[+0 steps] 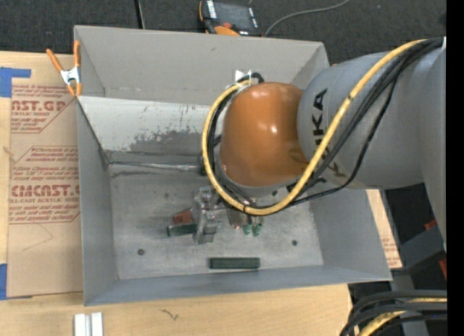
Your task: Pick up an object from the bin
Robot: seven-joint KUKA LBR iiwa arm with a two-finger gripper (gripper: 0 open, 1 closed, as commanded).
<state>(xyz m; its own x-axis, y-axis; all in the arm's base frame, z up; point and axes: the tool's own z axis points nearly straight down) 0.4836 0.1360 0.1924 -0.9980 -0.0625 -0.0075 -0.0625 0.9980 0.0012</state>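
Note:
My gripper [205, 226] reaches down to the bin floor near its middle, under the orange dome. Its metal fingers stand right over a small dark thing with a red part [179, 223], which lies just left of the fingertips; whether they touch it I cannot tell. A dark flat bar [234, 263] lies on the floor near the front wall, below the gripper. Two small green bits [251, 231] show just right of the gripper.
The arm and its orange dome with looped cables cover the right half of the bin. The bin's left floor and sloped back wall are bare grey metal with scuff marks.

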